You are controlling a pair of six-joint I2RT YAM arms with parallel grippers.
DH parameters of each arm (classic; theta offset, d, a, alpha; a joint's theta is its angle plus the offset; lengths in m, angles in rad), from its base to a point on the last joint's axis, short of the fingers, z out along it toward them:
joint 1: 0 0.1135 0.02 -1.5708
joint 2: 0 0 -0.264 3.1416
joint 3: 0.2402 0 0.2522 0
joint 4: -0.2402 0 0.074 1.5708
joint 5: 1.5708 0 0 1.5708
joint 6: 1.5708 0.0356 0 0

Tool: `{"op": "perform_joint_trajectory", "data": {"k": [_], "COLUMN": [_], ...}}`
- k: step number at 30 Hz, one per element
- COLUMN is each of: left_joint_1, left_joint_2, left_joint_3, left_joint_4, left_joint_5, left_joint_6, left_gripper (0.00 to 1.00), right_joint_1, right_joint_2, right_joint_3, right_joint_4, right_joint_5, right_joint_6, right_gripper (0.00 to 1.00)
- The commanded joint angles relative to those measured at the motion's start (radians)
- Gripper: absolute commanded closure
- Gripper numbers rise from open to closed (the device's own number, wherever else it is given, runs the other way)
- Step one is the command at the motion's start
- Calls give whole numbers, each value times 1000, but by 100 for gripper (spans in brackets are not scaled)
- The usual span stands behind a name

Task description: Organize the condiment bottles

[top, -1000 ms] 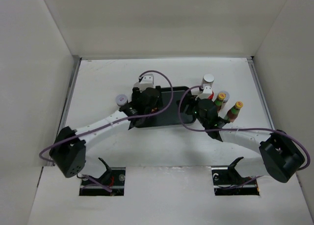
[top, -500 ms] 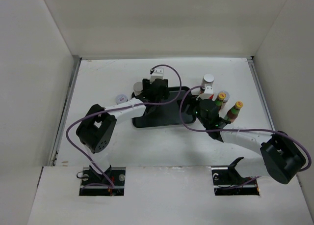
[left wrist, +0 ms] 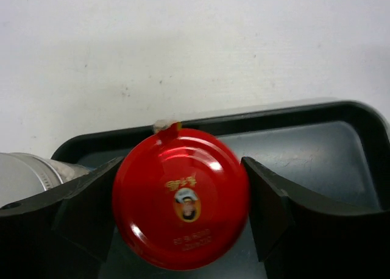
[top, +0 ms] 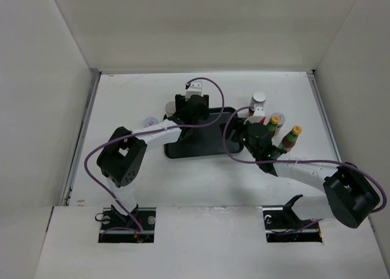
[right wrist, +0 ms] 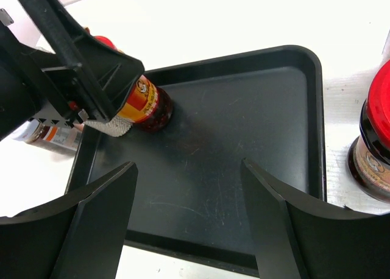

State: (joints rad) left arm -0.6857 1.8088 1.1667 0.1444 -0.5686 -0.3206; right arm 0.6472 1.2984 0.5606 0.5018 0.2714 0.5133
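Observation:
A red-capped jar (left wrist: pixel 181 200) stands on the floor of the dark tray (top: pixel 204 148) at its far left corner, also visible in the right wrist view (right wrist: pixel 149 105). My left gripper (left wrist: pixel 183 163) straddles its cap from above, open, with the fingers close beside the cap but no firm grip showing. The cap is blurred while the fingers are sharp. My right gripper (right wrist: pixel 189 169) hangs open and empty over the tray's right half (top: pixel 250 131). A silver-lidded jar (left wrist: pixel 24 175) stands just inside the tray's left rim.
Right of the tray stand a white shaker (top: pixel 259 98), another red-capped jar (right wrist: pixel 375 145), and two slim brown bottles with a yellow cap (top: pixel 276 118) and an orange cap (top: pixel 296 131). A white-capped bottle (top: pixel 149 121) stands left of the tray. White walls enclose the table.
The left arm swung from the tray's left side to its far left corner with the red-capped jar, and its jaws have eased apart. The right arm has not moved.

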Motion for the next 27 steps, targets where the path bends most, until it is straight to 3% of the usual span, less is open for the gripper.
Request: {"op": "perform_joint_trajectory", "data": {"k": [1, 13, 18, 20, 22, 24, 27], "left_joint_1": [-5, -57, -70, -59, -38, -12, 63], "left_joint_2": [-54, -176, -354, -452, -558, -662, -753], "left_joint_3": [41, 68, -43, -135, -229, -315, -400], "left_joint_4": [155, 198, 192, 166, 103, 13, -148], "left_joint_5": [-36, -54, -102, -137, -181, -212, -189], "left_joint_6": [17, 92, 89, 62, 14, -61, -158], "left_gripper": [23, 16, 35, 45, 54, 55, 49], "right_joint_1": [-10, -10, -11, -10, -7, -7, -7], "right_joint_2": [-11, -27, -39, -45, -48, -39, -25], "right_joint_3": [1, -4, -7, -7, -5, 1, 5], "right_joint_4": [61, 61, 60, 57, 55, 50, 50], "right_joint_5": [-14, -14, -14, -14, -14, -15, -17], "right_joint_6": [10, 10, 10, 10, 10, 10, 8], "right_gripper": [25, 25, 26, 32, 47, 51, 49]}}
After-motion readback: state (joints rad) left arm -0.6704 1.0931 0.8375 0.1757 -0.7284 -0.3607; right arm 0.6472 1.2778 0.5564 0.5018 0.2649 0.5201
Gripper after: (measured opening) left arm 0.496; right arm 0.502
